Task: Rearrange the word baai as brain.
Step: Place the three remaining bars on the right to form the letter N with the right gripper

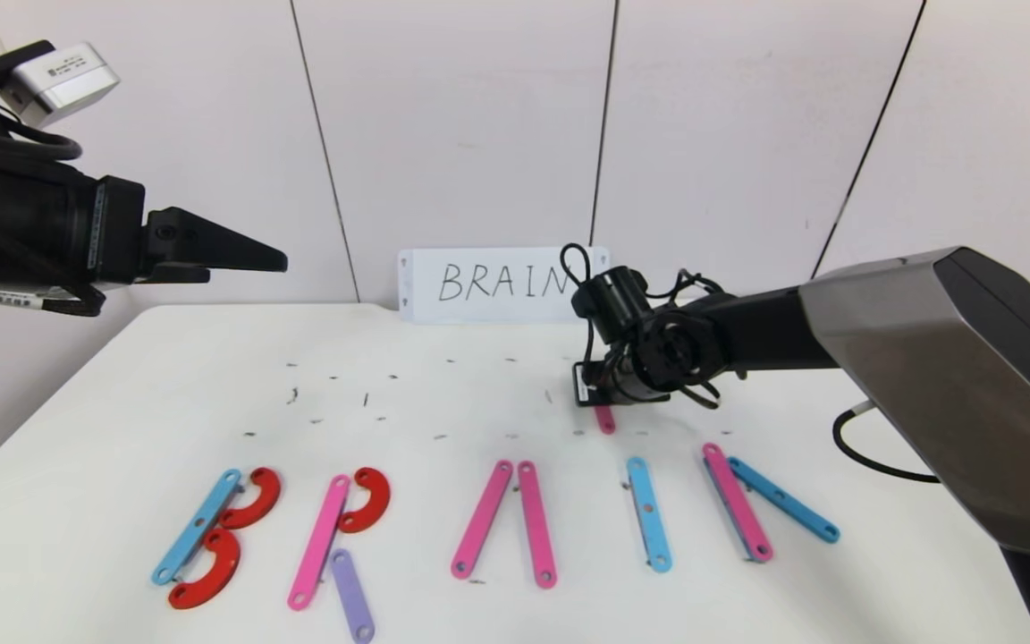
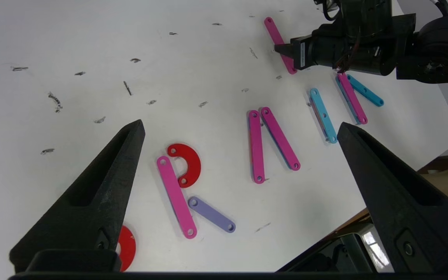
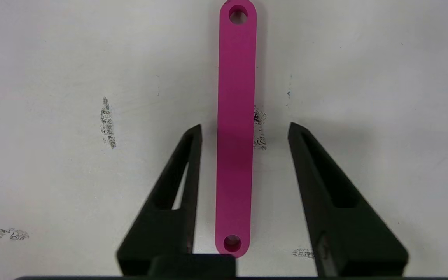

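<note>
Plastic strips, flat with small holes at the ends, lie in a row along the near edge of the white matte surface (image 1: 77,429), spelling out the word.

Left gripper (image 1: 247,255) is parked high at far left, above the surface edge, jaws wide apart and empty; probably kept clear so the right arm can work alone.

Going left to right: B (image 1: 211,532) is a light-blue bar plus two red curved pieces touching it. R (image 1: 341,537) is a pink bar, one red curve at its top and a short purple bar as the leg. A (image 1: 506,523) is two pink bars meeting at the far end, with no crossbar. I (image 1: 648,513) is a single light-blue bar. The last letter (image 1: 761,510) has only a pink bar and a blue bar splayed from one far point, so the N looks unfinished.

White card (image 1: 488,284), handwritten BRAIN, stands against the far wall as reference.

Right gripper (image 3: 243,132) is low over the surface, farther back than the I, straddling a loose pink bar (image 3: 235,128) lengthwise. Jaws are partly closed, one on each long edge, with gaps still visible on both sides, so not gripped yet. Likely the missing piece for the A or N. The bar is thin, smooth and rigid, so pinching it by the edges may let it slip.

Surface carries scattered dark scuff marks.
</note>
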`<state>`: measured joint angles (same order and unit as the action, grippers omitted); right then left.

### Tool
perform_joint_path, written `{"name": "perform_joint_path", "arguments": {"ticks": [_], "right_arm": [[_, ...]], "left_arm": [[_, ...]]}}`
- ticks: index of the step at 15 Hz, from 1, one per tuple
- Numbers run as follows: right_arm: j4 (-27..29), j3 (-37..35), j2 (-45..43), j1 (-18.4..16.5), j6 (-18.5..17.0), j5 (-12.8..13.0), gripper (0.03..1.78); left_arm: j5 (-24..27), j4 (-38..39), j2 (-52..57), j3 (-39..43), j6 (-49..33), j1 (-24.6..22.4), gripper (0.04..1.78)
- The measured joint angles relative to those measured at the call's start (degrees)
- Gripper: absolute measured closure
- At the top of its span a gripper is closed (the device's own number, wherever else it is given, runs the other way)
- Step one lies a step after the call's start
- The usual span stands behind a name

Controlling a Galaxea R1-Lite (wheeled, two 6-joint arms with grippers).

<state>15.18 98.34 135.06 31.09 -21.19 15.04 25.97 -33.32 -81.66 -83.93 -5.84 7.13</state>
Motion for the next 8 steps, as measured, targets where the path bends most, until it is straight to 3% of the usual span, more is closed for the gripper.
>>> {"name": "perform_joint_path", "arguments": {"ticks": [3,8], "right_arm": [[0.2,0.0,0.0,0.0,-0.1,0.0,1.53],[0.4,0.0,-0.2,0.0,-0.1,0.0,1.55]], "left_arm": [[0.0,0.0,0.0,0.0,0.0,0.0,0.09],[0.0,0.0,0.0,0.0,0.0,0.0,0.09]]}}
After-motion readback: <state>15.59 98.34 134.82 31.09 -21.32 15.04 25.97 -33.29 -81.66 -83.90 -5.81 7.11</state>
